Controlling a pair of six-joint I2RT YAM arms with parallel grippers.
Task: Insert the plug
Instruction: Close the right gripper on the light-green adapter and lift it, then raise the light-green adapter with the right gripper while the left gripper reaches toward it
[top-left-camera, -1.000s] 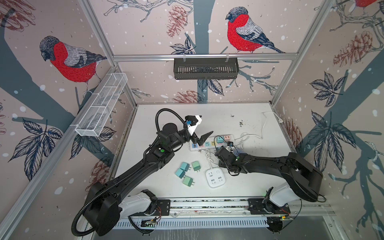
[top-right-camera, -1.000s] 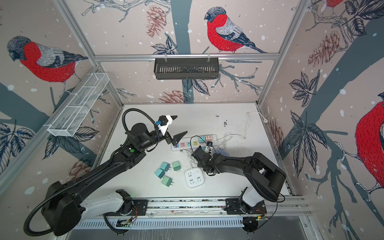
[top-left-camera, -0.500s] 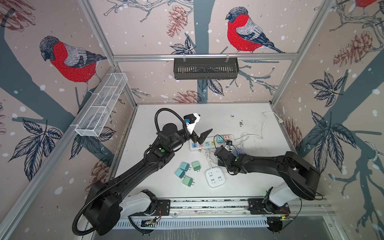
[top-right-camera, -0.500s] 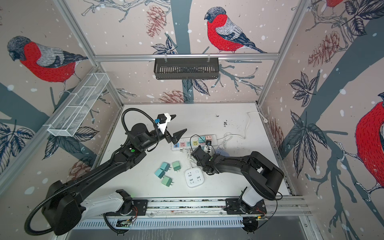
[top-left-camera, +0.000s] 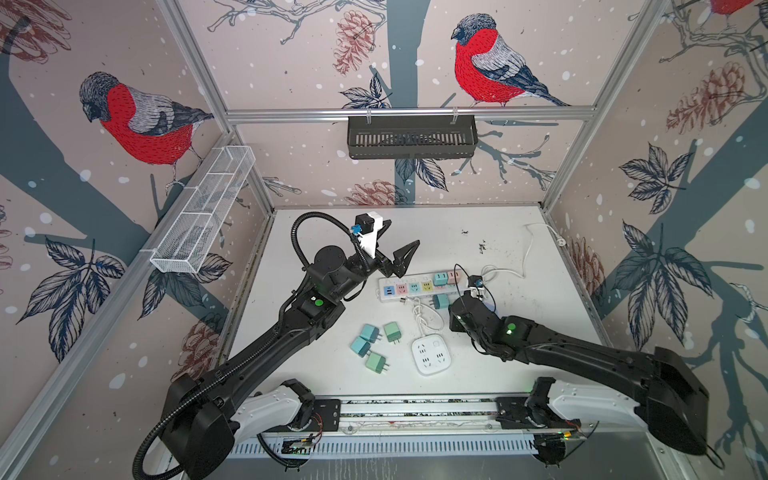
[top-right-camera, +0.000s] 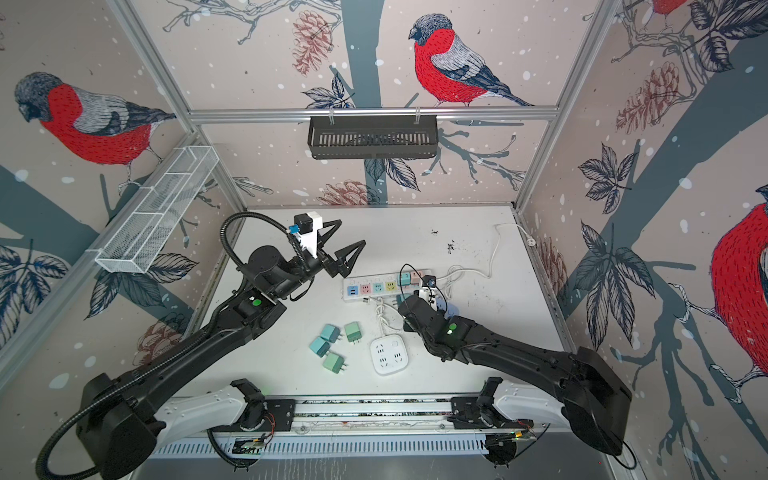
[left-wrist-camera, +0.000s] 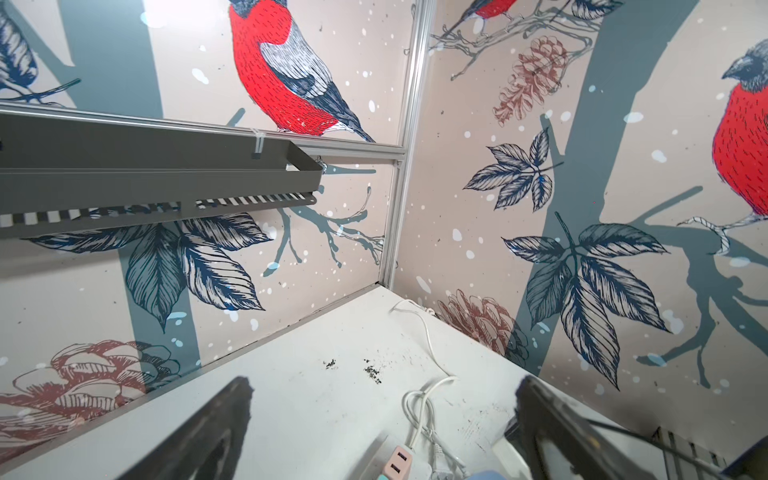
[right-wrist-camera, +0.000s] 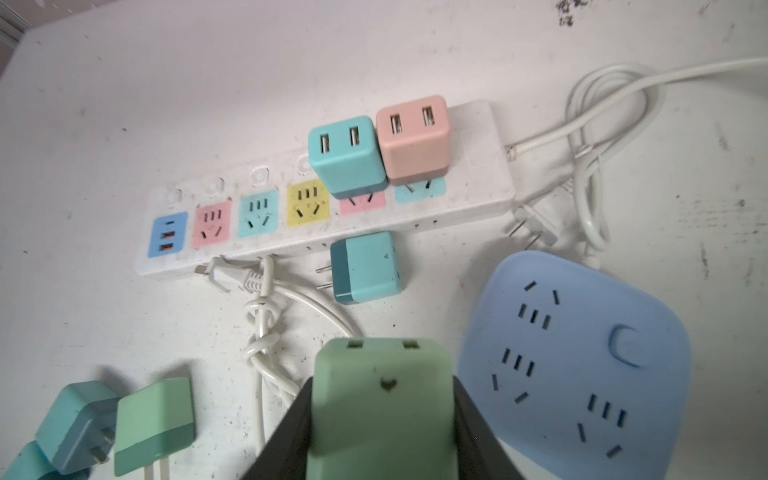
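8 plugs (right-wrist-camera: 351, 153), 1 pwr strip (right-wrist-camera: 478, 166), 2 sq sockets (right-wrist-camera: 573, 357)

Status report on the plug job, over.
Left gripper open, raised, empty. Right gripper shut on green plug, short of the power strip. Loose teal plug lies beside the strip; yellow socket free.

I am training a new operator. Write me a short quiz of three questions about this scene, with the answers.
1. True or false: the left gripper is shut on a plug.
2. Which colour is the plug that the right gripper holds? A) green B) pink C) yellow
3. Fill in: ___ adapters stand plugged into the power strip.

Key:
1. False: its jaws stand open and empty.
2. A.
3. Two: the teal adapter and the pink adapter.
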